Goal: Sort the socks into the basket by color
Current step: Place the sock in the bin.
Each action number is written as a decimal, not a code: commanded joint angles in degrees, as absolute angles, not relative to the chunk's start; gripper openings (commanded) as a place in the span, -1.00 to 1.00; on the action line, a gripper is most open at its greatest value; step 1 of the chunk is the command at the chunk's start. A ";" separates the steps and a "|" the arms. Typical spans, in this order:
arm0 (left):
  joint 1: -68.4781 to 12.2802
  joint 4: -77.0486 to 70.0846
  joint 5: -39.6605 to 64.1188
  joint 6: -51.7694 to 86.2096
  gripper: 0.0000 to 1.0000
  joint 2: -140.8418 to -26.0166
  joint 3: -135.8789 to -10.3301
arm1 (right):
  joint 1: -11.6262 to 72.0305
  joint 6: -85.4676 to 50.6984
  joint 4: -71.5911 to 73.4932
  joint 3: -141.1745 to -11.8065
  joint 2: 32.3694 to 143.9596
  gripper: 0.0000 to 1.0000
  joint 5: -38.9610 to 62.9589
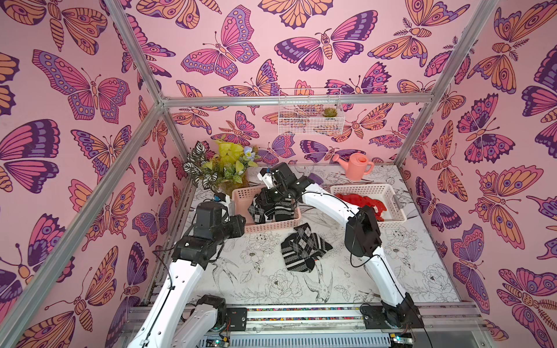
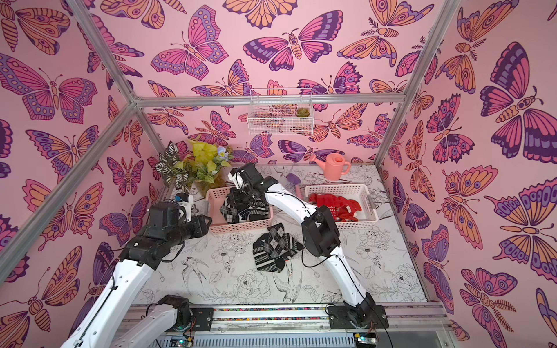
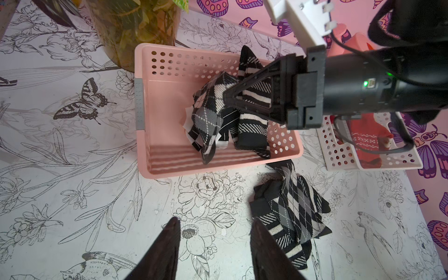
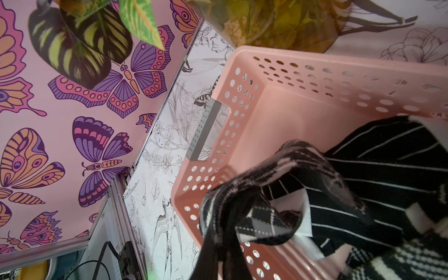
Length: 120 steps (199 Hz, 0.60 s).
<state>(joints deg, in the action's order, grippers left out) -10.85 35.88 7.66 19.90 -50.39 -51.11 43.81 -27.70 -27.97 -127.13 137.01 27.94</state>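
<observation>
The right gripper [image 3: 226, 97] is clamped on a black-and-white argyle sock [image 3: 208, 121] hanging lengthwise down into the pink basket [image 3: 206, 167], a grip the top views hide, while the left gripper [image 3: 214, 221] hovers with jaws apart and nothing between them over the table [image 1: 391, 271], with loose socks [image 1: 303, 248] at that basket's 5 o'clock and red socks [image 1: 361, 200] in the white basket [image 1: 390, 224] at its 3 o'clock.

Left claw [image 3: 215, 221] hovers with jaws apart; right claw [image 3: 227, 96] reaches forward, pinched closed.

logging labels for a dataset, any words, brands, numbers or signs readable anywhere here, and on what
No words, brands or numbers on the socks, pink basket, white basket or watering can: patterns only.
Small white digits on a black part, right wrist view: too blurred to read.
</observation>
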 commanded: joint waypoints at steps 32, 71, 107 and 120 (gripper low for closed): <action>-10.98 36.74 7.22 19.01 -0.01 -50.88 -50.19 | 43.80 -29.70 -24.37 -129.64 139.95 -1.00 31.23; -10.99 36.79 7.12 18.98 -0.01 -50.60 -50.19 | 43.97 -31.51 -20.22 -129.76 141.44 -1.00 34.85; -10.99 36.75 7.38 19.01 -0.01 -50.71 -50.27 | 44.38 -32.38 -19.94 -132.28 143.59 -1.00 36.58; -10.92 36.80 7.38 19.02 -0.01 -50.58 -50.27 | 44.56 -32.77 -20.02 -132.92 144.35 -1.00 36.58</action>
